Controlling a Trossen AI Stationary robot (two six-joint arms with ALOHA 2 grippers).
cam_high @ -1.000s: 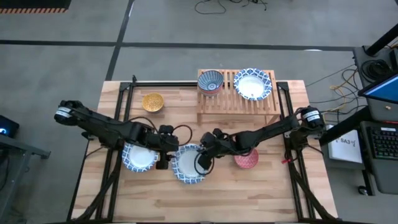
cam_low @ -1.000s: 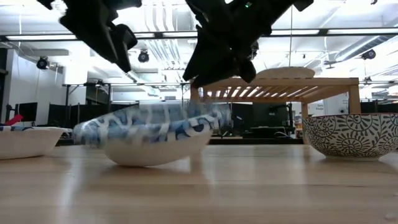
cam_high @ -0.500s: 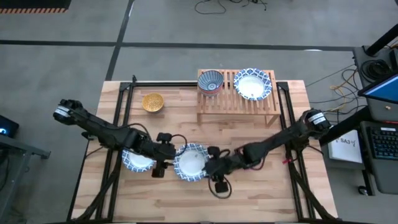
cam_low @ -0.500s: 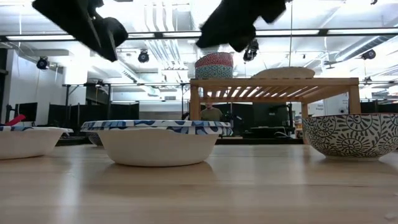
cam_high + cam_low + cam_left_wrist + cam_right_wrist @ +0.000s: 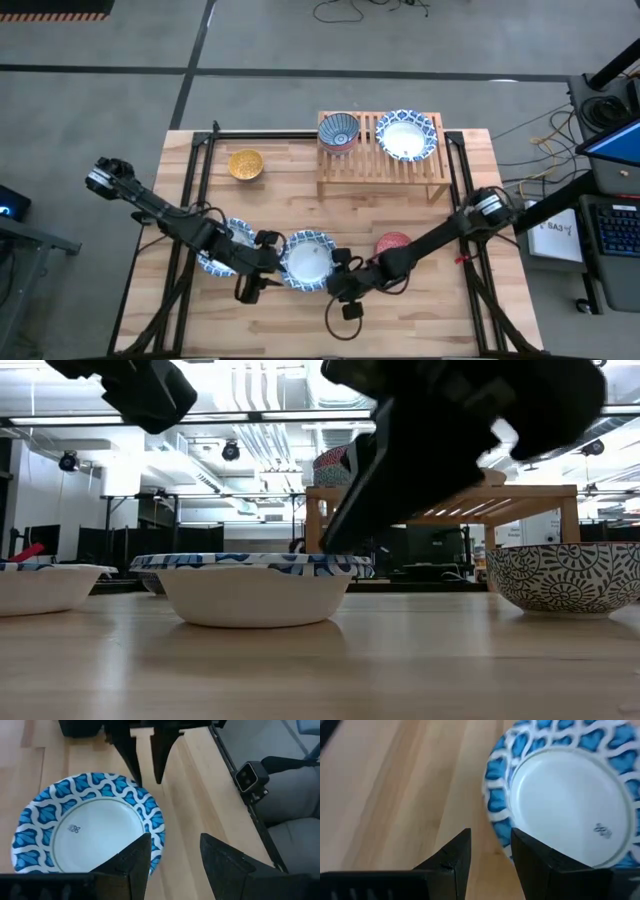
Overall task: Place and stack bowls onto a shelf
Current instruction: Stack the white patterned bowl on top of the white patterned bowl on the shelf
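- Low rack of light wooden slats, the shelf [image 5: 382, 152]: stands at the far side of the wooden counter [image 5: 440, 310] and carries two bowls side by side, a small dark blue patterned bowl [image 5: 338, 130] and a large blue-and-white patterned bowl with a white inside [image 5: 406, 135]. In the low view a reddish bowl seems to sit on a teal one there; the stack cannot be confirmed from above.
- Left on the counter: a small yellow bowl [image 5: 245, 164] near the shelf, a small red bowl [image 5: 394, 245], and two more large blue-and-white bowls, one central [image 5: 307, 260] and one [image 5: 222, 249] largely under the left arm. By this count the task appears less than half done.
- Left tool [image 5: 172, 857]: jaws apart, empty, just beside the central bowl's rim.
- Right tool [image 5: 490, 852]: jaws apart, empty, at the opposite rim of the same bowl; only this arm reaches low over the counter's near half.
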